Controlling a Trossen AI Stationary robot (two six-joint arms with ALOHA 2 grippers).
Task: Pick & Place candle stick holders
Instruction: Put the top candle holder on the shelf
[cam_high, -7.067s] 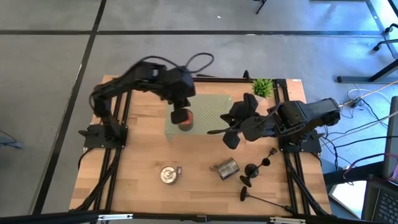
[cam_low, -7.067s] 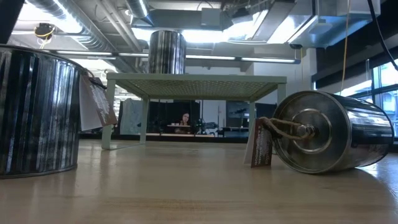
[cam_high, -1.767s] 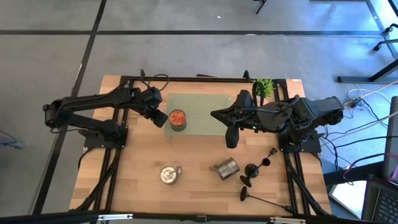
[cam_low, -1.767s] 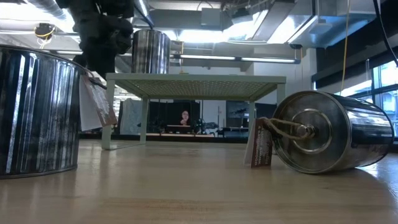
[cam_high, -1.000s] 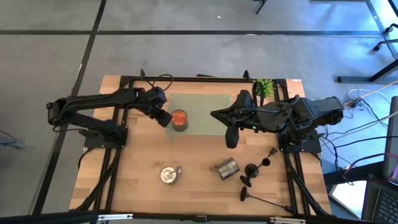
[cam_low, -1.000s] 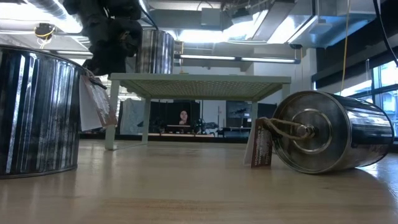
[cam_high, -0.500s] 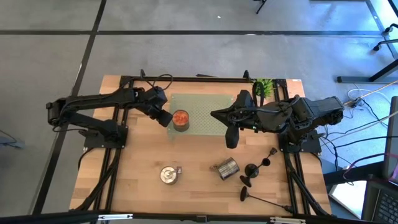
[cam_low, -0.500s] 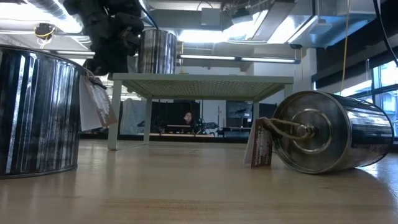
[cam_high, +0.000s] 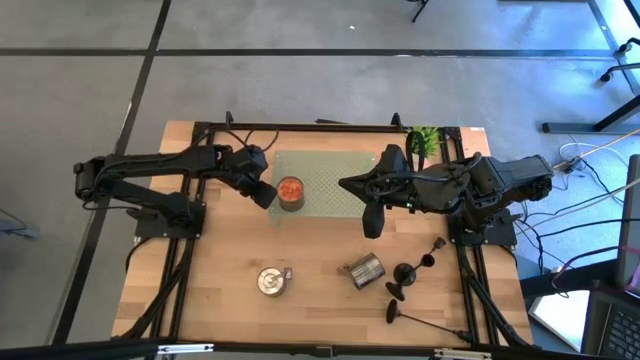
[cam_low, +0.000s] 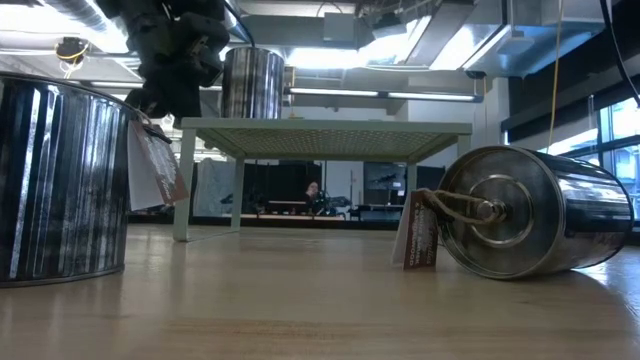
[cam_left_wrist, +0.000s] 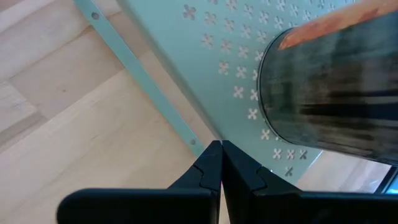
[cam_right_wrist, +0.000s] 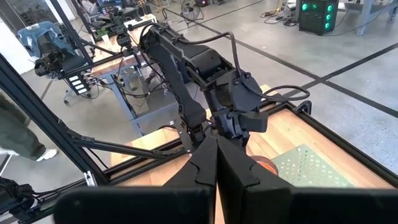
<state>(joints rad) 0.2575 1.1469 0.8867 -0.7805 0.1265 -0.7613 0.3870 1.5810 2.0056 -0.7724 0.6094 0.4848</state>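
Note:
Three black candle stick holders lie on their sides at the table's near right: one (cam_high: 408, 273), one (cam_high: 437, 246) and one (cam_high: 395, 315) with its thin stem running right. No gripper is near them. My left gripper (cam_high: 263, 196) is shut at the left edge of a pale green perforated stand (cam_high: 335, 180), beside a silver can with an orange top (cam_high: 289, 190) that stands on it. My right gripper (cam_high: 371, 226) is shut and empty, held over the stand's right part. My left gripper is shut, and its fingertips (cam_left_wrist: 219, 149) meet the stand's left edge rail (cam_left_wrist: 186, 134) close to its near-left corner. They come slanting from the table's left and from above. The stand rests on its legs, with the can upright on top.
A silver can (cam_high: 270, 282) stands upright at the near middle of the table. Another silver can (cam_high: 363, 269) lies on its side close to the holders. A small green plant (cam_high: 423, 140) stands at the far right. Bare wood lies at the near left.
My left gripper has gone down and toward the table's left, then a little back toward the right and near edge, against the stand. The stand, with the can on it, has slid slightly toward the right. The right arm has risen a little and is now still.

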